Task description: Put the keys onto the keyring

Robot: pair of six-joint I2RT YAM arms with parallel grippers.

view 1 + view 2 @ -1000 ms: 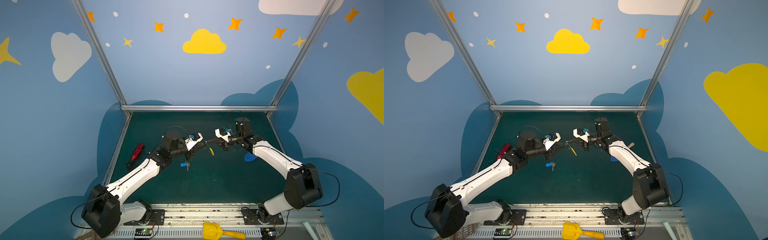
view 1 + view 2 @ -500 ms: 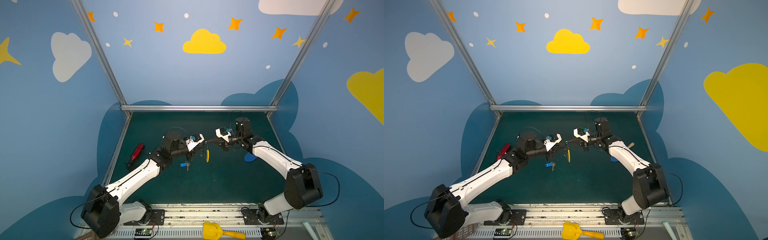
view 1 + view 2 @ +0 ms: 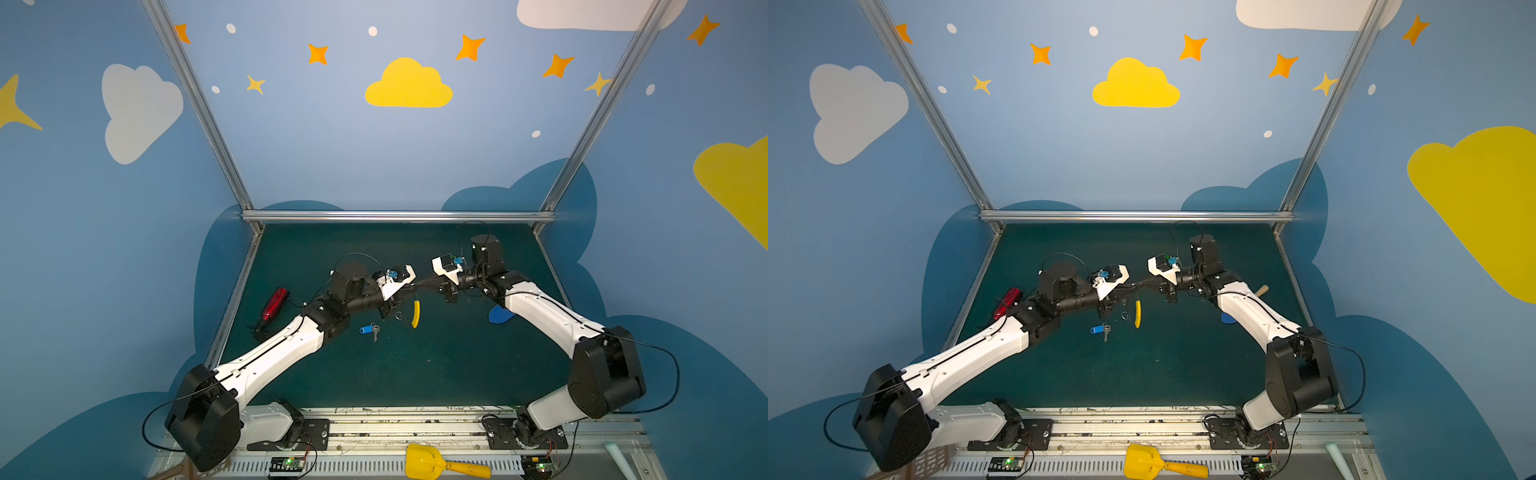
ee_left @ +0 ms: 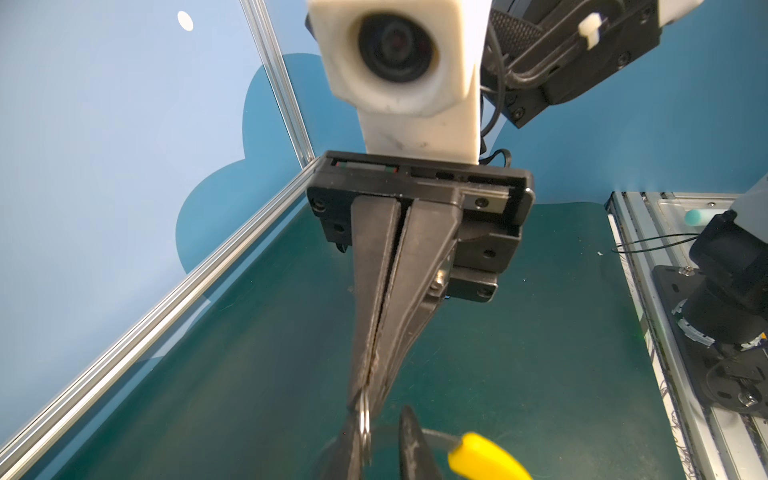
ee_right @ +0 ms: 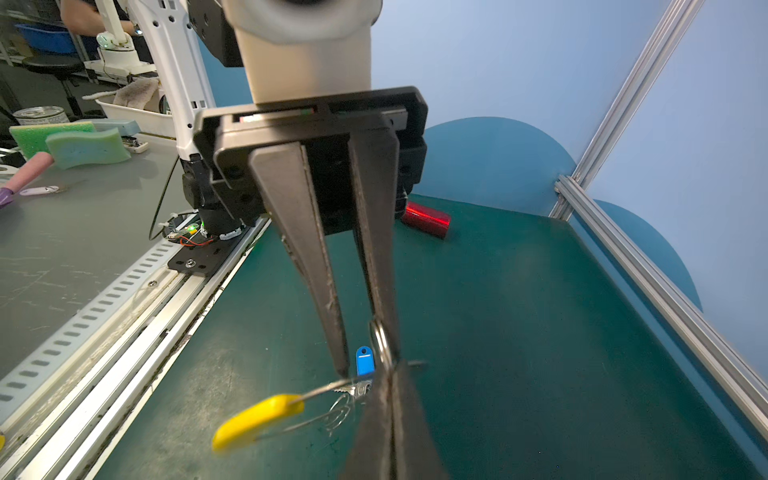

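Gleaming yellow-sleeved metal keyring (image 5: 257, 419)

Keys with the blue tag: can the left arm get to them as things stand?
Likely yes: the keys lie uncovered on the mat close beside the left gripper, though its jaws seem to straddle the keyring.

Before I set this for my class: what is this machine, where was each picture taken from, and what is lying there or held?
Two robot arms with pincer tools meet over a green mat. Two pictures look down from above; two come from cameras on the arms' wrists. The right tool is shut on the keyring, a thin hoop with a yellow sleeve. The left tool is open beside it. The keys, with a blue tag, lie on the mat, as does a red tube.
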